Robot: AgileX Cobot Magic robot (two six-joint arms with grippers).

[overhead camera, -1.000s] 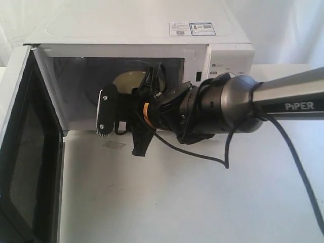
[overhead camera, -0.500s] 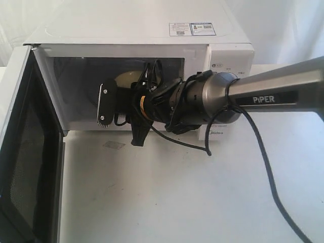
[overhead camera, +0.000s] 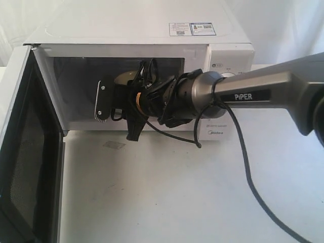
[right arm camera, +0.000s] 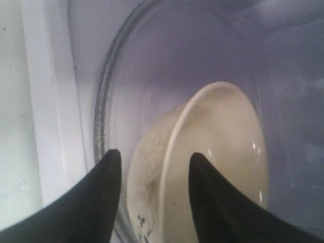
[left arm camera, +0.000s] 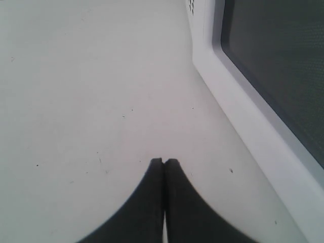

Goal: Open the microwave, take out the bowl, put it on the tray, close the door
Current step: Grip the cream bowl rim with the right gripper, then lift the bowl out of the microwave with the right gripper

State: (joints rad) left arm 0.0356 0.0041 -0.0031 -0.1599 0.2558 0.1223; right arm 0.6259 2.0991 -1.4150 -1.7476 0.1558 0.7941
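Your right gripper (overhead camera: 119,114) is pushing deeper into the microwave (overhead camera: 126,25), its arm (overhead camera: 246,96) having slid further in from the right over the past second. The door (overhead camera: 25,152) is hanging wide open at left. The claw is spread and unclenched, with one finger on either side of the near rim of the bowl (right arm camera: 217,167). The bowl is sitting on the glass turntable (right arm camera: 114,76) inside the cavity. Whether the fingers are touching it yet, you cannot tell. The opening step looks done and the grasp looks next: you are lining up to pinch the rim and are not yet holding it. Your left gripper (left arm camera: 163,162) is waiting, clenched on nothing, over the table (left arm camera: 76,76) just beside the door. The arm is showing "PiPER" and the logo (overhead camera: 216,134) on the oven's front "Midea". The stickers (overhead camera: 192,29) on top are too small to read.
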